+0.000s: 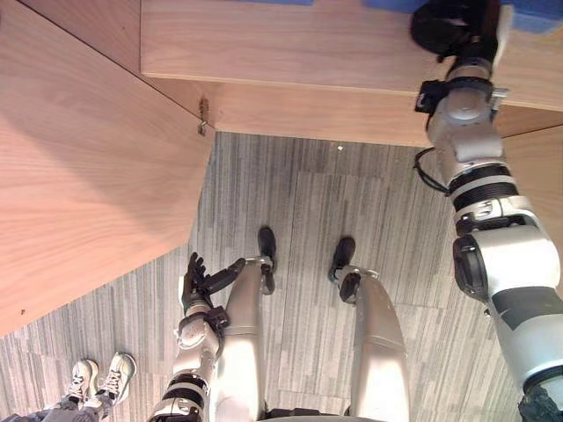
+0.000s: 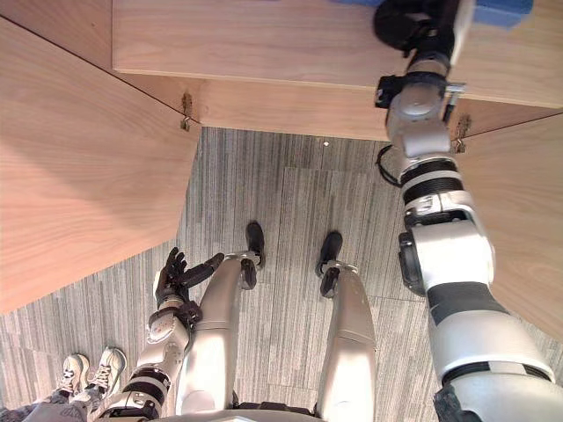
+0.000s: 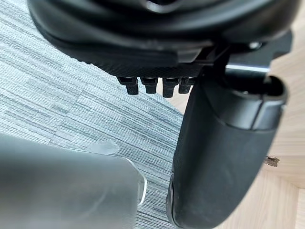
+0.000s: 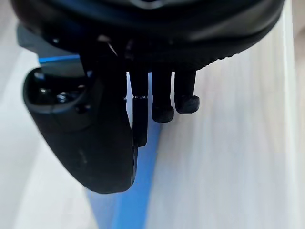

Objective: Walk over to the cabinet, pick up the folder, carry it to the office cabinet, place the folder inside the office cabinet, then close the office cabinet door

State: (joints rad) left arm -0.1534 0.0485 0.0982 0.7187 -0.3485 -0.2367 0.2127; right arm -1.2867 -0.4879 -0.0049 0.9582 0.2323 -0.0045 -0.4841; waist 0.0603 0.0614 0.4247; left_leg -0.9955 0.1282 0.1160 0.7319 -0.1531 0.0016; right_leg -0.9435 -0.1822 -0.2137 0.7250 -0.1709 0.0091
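Both doors of the cabinet point(image 1: 290, 53) stand swung outward, the left door point(image 1: 88, 176) and the right door point(image 2: 519, 220), with grey carpet point(image 1: 308, 220) between them. The folder point(image 1: 537, 13) shows as a blue strip on the cabinet's wooden panel at the far edge of the head views. It lies straight ahead of the outstretched right arm and far from the left arm. The right hand point(image 1: 449, 26) is on it. In the right wrist view the folder's blue edge point(image 4: 138, 191) passes between the thumb and the curled fingers point(image 4: 162, 112), so the hand appears pinched onto it, the strip's length running crosswise to the arm. The left hand point(image 1: 201, 281) hangs low beside the leg, fingers loosely spread and holding nothing. The coming move therefore looks to belong to the right arm alone.
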